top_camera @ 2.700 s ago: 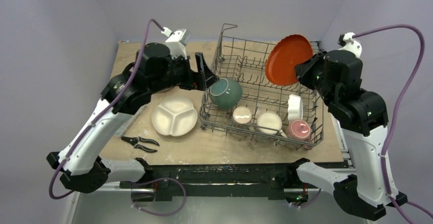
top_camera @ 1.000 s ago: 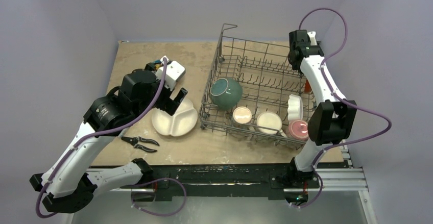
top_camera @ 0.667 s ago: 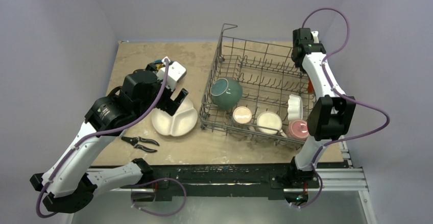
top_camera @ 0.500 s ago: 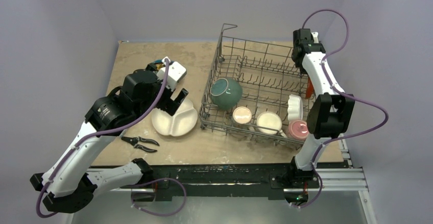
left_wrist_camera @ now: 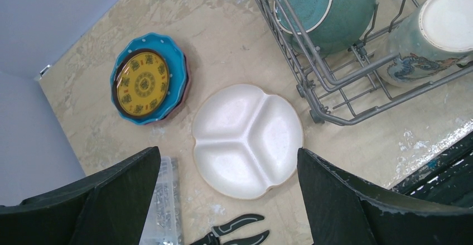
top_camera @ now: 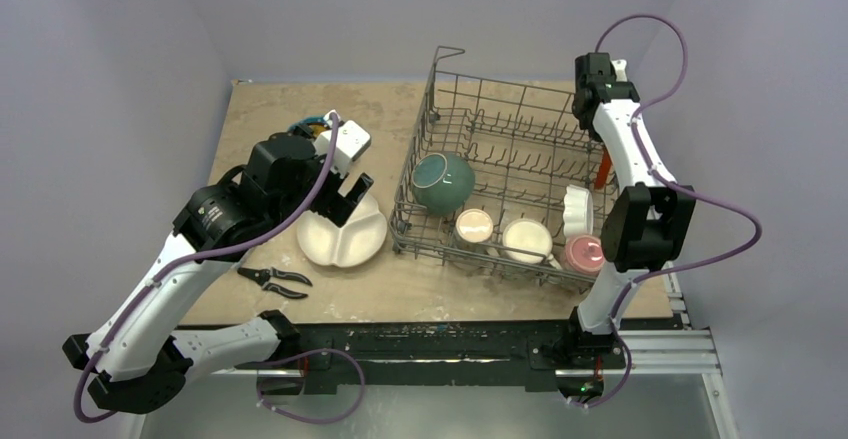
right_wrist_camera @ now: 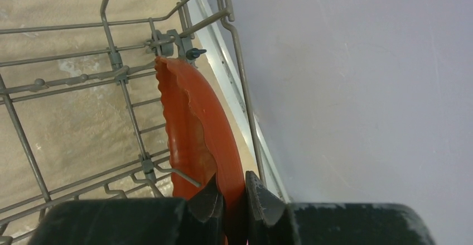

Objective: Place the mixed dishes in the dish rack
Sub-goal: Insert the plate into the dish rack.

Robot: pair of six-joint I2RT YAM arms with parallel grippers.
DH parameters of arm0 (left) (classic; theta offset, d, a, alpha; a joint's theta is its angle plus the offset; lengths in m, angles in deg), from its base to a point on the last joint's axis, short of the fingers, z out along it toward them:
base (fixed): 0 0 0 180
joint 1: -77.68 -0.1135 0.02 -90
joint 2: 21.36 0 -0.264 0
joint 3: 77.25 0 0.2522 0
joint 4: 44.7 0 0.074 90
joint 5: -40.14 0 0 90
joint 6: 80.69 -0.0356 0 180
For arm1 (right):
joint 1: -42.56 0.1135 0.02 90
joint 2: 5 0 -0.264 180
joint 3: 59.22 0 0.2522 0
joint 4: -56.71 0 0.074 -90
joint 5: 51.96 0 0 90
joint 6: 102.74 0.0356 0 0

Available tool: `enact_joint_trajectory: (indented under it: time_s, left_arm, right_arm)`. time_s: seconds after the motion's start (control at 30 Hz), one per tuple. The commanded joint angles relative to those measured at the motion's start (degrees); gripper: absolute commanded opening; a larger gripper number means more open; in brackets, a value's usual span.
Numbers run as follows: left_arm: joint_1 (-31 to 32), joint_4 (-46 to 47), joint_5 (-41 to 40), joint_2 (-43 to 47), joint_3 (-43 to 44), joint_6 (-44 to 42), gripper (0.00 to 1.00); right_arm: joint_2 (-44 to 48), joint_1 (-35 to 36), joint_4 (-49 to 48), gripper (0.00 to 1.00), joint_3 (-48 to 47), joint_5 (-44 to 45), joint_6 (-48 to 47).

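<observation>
Right now the right hand (right_wrist_camera: 230, 200) pinches the orange plate (right_wrist_camera: 192, 128) on edge at the dish rack's (top_camera: 500, 144) right wall, so letting go unseated could topple it; the left hand (top_camera: 350, 197) hangs open.

No lettering is turning up anywhere in these views. The dark-rimmed yellow dish on the blue plate (left_wrist_camera: 148, 80) is showing a centre ringed with small ornamental marks, too fine to read as characters. The cream mug (left_wrist_camera: 435, 38) is carrying a blue painted motif on its side, and that is not reading as writing either.
</observation>
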Motion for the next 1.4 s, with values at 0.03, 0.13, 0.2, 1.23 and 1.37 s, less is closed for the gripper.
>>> enact_joint_trajectory:
  time_s: [0.03, 0.13, 0.2, 1.23, 1.37]
  left_arm:
    - [0.24, 0.91, 0.50, 0.29, 2.43, 1.17, 0.91]
    - [0.18, 0.91, 0.33, 0.29, 2.36, 1.09, 0.91]
    - [0.24, 0.79, 0.29, 0.38, 2.26, 0.99, 0.91]
    - [0.18, 1.26, -0.40, 0.41, 1.38, 0.70, 0.91]
    - [0.23, 1.37, 0.10, -0.20, 1.52, 1.06, 0.91]
  right_arm:
    - [0.45, -0.14, 1.41, 0.00, -7.55, 5.64, 3.28]
    - [0.47, -0.14, 0.08, 0.00, -8.41, 7.42, 1.94]
    - [-0.32, -0.15, 0.01, 0.00, -9.40, 8.58, 1.67]
    - [-7.61, -3.09, 1.04, 0.35, -11.45, -0.46, 1.12]
    - [-7.06, -2.80, 4.91, 0.51, -11.64, 4.18, 3.33]
